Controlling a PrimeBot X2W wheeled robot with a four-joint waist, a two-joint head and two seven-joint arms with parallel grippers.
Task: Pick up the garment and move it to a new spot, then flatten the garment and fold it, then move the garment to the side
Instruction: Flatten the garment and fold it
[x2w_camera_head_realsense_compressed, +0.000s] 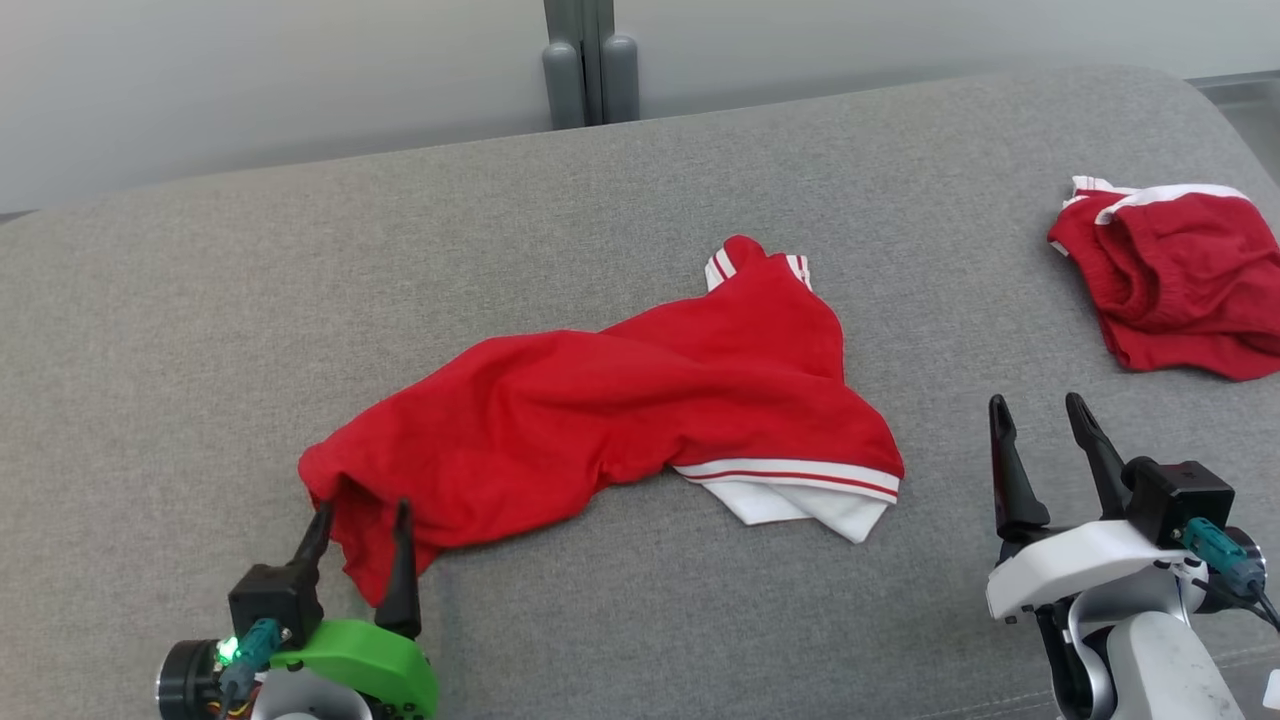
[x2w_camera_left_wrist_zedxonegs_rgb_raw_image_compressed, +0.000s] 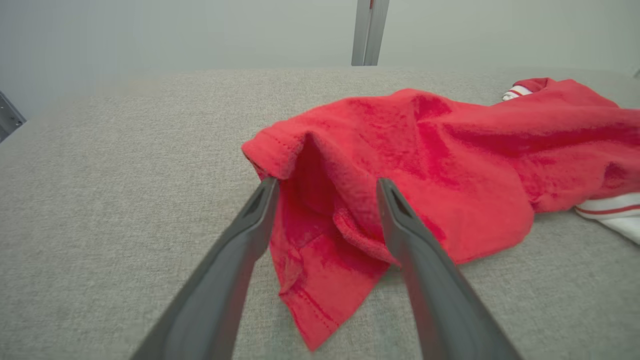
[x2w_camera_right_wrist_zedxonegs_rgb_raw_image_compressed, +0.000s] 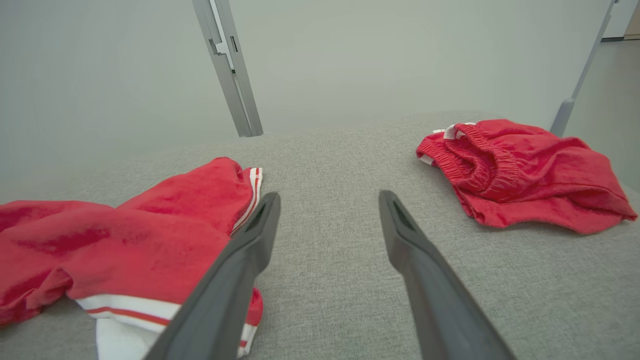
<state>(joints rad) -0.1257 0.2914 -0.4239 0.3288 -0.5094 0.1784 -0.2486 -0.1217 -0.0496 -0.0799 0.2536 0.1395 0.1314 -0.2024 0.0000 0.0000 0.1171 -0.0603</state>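
the red shirt (x2w_camera_head_realsense_compressed: 620, 400) is lying crumpled near the middle of the grey upholstered surface (x2w_camera_head_realsense_compressed: 200, 300), stretching from near left to far right. its white striped trim (x2w_camera_head_realsense_compressed: 790, 478) is showing at the near right edge of the heap.

the left gripper (x2w_camera_head_realsense_compressed: 363, 508) is sitting at the shirt's near-left corner. its two fingers are standing wide apart and straddling a fold of red cloth. the cloth is lying loose between them and nothing is being pinched. the right gripper (x2w_camera_head_realsense_compressed: 1036, 400) is hovering over bare upholstery to the right of the shirt, with its fingers spread and holding nothing. a pair of red shorts (x2w_camera_head_realsense_compressed: 1180, 290) is lying at the far right, well apart from the shirt.

progress, as a judgement:
- relocating: the shirt is resting on the surface with no grip on it, so this step is probably finishing. whether this is the intended spot cannot be told.
- flattening: not yet done. the body is bunching in long ridges and the near-left corner is curling under.
- folding and moving aside: both are remaining.
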